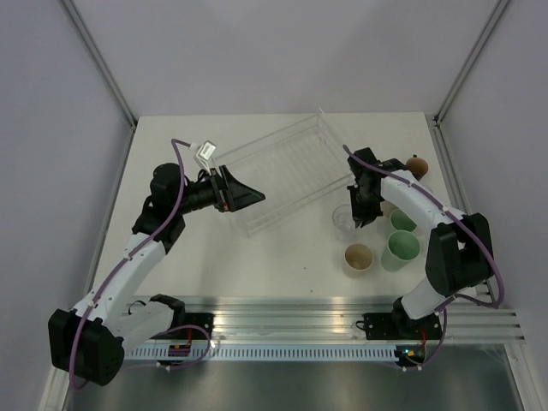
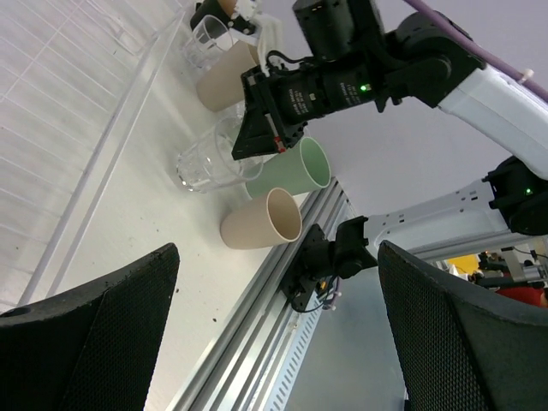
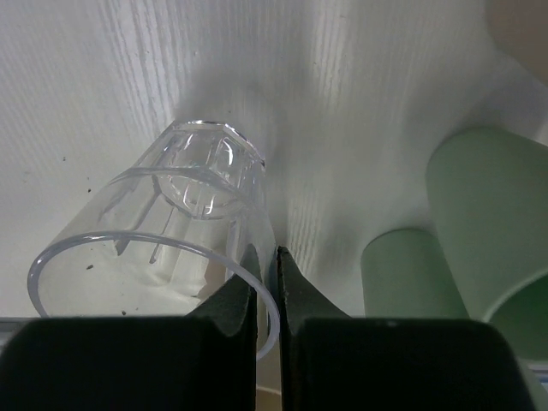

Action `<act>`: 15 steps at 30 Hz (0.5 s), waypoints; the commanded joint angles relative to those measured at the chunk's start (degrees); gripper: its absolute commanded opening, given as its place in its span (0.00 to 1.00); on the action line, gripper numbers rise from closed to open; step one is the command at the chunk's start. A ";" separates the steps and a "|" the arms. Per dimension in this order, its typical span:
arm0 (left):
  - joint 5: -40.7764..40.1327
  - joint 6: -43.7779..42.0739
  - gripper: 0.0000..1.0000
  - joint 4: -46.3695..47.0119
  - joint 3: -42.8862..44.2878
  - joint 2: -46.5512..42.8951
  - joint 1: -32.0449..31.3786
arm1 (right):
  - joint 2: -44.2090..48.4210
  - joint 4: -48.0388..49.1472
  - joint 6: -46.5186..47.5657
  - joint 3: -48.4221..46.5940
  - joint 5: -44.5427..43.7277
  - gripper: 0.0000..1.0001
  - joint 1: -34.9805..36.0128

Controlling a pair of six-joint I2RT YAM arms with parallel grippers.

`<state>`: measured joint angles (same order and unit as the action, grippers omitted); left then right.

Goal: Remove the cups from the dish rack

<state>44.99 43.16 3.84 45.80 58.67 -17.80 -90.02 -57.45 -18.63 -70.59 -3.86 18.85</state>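
Observation:
The dish rack [image 1: 276, 175] lies tilted in the middle of the table, and I see no cup standing in it. To its right my right gripper [image 1: 358, 214] is shut on the rim of the clear cup [image 1: 344, 221]. In the right wrist view one finger is inside the clear cup's [image 3: 171, 231] wall and one outside, with the gripper [image 3: 265, 257] pinching it. A beige cup [image 1: 359, 257] and two mint green cups [image 1: 401, 250] [image 1: 402, 221] stand on the table nearby. My left gripper [image 1: 248, 197] hangs open and empty at the rack's near-left side.
A small dark brown round thing is at the far right, behind the right arm. A metal rail [image 1: 342, 312] runs along the table's near edge. In the left wrist view the rack's wall [image 2: 111, 137] runs to the left of the clear cup [image 2: 210, 158].

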 commanded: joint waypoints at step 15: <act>-1.57 -3.78 1.00 -2.69 -1.33 -2.25 -0.04 | -2.97 8.76 -2.37 4.14 -0.36 0.12 -1.01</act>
<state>43.92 41.47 1.34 44.86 57.67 -17.80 -94.48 -50.11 -19.99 -66.35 -2.94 18.24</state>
